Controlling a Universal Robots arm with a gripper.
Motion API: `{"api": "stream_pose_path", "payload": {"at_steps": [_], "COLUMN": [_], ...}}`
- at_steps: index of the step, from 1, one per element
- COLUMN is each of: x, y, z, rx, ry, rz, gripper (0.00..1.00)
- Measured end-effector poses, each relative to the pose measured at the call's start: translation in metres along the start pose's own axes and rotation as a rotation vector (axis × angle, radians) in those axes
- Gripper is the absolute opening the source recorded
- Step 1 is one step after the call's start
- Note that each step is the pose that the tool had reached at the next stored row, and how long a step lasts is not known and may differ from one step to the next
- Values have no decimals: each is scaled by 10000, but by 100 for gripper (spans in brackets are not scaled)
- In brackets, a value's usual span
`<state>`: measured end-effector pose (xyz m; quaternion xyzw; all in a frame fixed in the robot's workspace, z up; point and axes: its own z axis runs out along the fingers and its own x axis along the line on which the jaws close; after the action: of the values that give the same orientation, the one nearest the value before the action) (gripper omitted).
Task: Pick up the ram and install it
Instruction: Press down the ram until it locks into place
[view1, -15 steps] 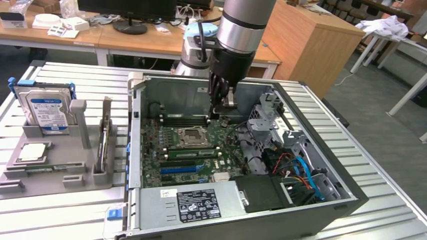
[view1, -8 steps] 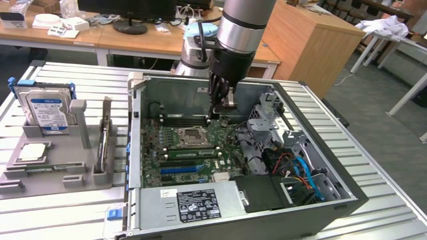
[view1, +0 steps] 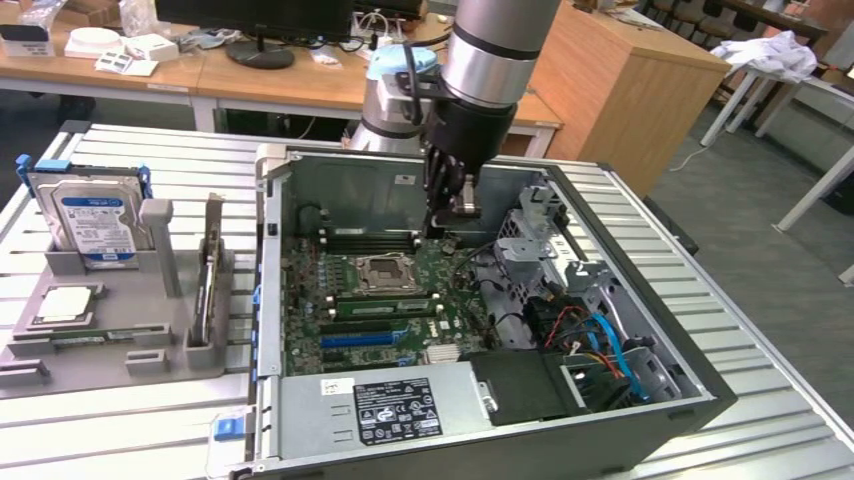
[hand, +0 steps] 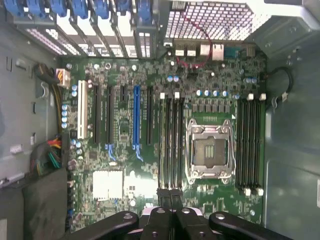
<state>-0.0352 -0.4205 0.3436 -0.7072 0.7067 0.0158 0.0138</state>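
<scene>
Ram hold unconfirmed: my pincer (view1: 451, 222), tips pressed together above the near memory slots, could jam a misaligned stick or scrape the motherboard (hand: 125, 130).

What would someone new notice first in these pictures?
First, the open computer case lying on its side on the slatted table, with the green motherboard exposed. The robot arm reaches down into it, its gripper shut just above the memory slots. Off to the exterior view's left, a hard drive stands upright in a grey holder.
</scene>
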Motion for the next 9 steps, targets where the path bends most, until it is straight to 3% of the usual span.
{"api": "stream_pose_path", "payload": {"at_steps": [9], "x": [2], "y": [-204], "z": [0], "rx": [-12], "ry": [-1], "rz": [0], "gripper": [11]}}
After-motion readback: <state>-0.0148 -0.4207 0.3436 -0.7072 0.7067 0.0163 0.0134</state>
